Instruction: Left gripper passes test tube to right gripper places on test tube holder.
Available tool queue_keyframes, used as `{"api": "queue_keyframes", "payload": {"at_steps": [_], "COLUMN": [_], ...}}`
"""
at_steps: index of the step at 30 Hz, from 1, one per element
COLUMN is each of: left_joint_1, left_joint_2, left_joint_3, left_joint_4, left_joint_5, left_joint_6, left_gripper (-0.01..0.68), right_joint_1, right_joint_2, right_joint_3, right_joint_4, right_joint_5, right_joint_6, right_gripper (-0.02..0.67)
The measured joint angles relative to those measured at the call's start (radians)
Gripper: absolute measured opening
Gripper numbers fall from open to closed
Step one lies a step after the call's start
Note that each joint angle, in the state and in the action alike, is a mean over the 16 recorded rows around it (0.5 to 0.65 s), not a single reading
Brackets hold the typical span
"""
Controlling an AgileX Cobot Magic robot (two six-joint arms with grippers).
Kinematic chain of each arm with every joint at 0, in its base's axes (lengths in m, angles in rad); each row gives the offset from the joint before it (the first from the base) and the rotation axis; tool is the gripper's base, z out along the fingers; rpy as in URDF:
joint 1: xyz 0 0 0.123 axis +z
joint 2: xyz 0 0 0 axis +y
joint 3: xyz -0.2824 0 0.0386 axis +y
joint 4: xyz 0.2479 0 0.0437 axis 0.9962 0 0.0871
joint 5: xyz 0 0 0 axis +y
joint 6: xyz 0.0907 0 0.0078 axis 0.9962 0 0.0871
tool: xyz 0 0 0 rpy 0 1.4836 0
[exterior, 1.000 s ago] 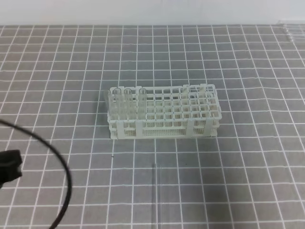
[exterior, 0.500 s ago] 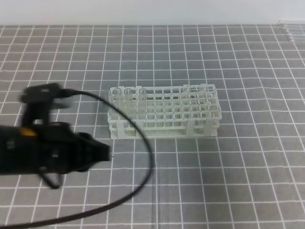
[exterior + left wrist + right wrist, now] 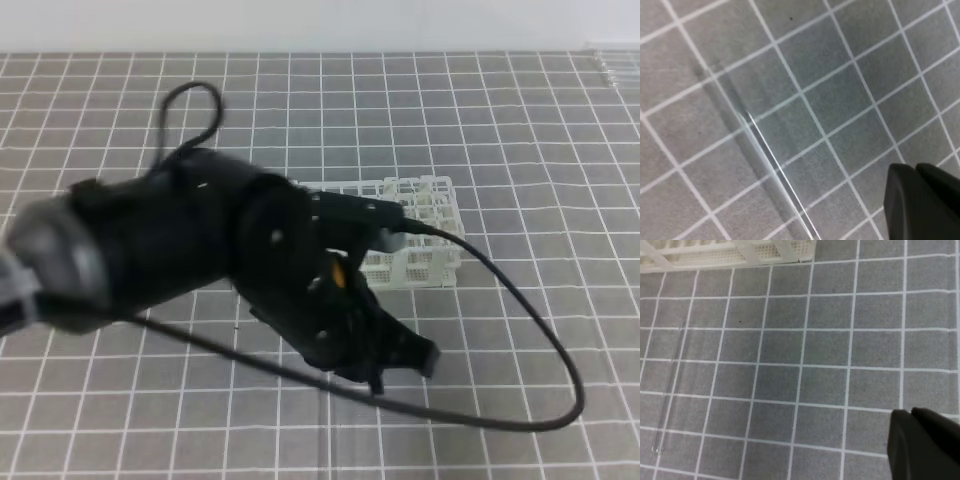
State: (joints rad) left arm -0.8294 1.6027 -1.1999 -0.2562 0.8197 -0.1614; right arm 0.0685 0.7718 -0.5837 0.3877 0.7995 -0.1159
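The test tube point(image 3: 777, 170) is a thin clear tube lying flat on the grey gridded mat, held by nothing. It runs diagonally through the left wrist view, up and to the left of my left gripper point(image 3: 916, 172), whose black jaws are shut and empty. In the exterior view my left gripper point(image 3: 412, 357) hangs just in front of the white test tube holder point(image 3: 425, 225), and its thick dark arm hides the holder's left half. In the right wrist view the test tube point(image 3: 670, 390) lies at the far left. My right gripper point(image 3: 912, 416) is shut, empty and far from the tube.
A black cable point(image 3: 545, 400) loops from the left arm over the mat at the front right. A front corner of the holder point(image 3: 730, 252) shows at the top of the right wrist view. Faint clear items point(image 3: 612, 62) lie at the far right corner.
The left arm has swung in from the left edge towards the middle. It now covers the holder's left half, and its gripper is low in front of the holder.
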Motion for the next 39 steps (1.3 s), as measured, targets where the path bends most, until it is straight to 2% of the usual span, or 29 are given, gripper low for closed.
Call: {"api": "queue_keyframes", "payload": {"at_steps": [3, 6, 18, 20, 25, 39], "left_joint_1": [-0.024, -0.032, -0.033, -0.033, -0.033, -0.034], "left_joint_2": [0.059, 0.107, 0.229, 0.238, 0.249, 0.263], "left_joint_3": [-0.069, -0.118, -0.194, -0.195, -0.195, -0.193], "left_joint_4": [0.024, 0.043, 0.108, 0.118, 0.141, 0.18], "left_joint_5": [0.064, 0.118, 0.231, 0.234, 0.242, 0.254], "left_joint_6": [-0.024, -0.03, -0.03, -0.033, -0.071, -0.204], "left_gripper": [0.018, 0.067, 0.382, 0.41, 0.444, 0.434], "right_joint_1": [0.0, 0.0, 0.0, 0.0, 0.0, 0.0], "right_joint_2": [0.0, 0.0, 0.0, 0.0, 0.0, 0.0], "right_joint_3": [0.001, 0.002, 0.002, 0.002, 0.002, 0.002], "right_joint_4": [-0.001, -0.003, -0.003, -0.004, -0.007, -0.014], "right_joint_5": [0.001, 0.003, 0.009, 0.009, 0.009, 0.008], "right_joint_6": [0.0, 0.0, -0.001, -0.001, -0.001, -0.002], "right_gripper": [-0.013, -0.013, -0.013, -0.013, -0.013, -0.013]}}
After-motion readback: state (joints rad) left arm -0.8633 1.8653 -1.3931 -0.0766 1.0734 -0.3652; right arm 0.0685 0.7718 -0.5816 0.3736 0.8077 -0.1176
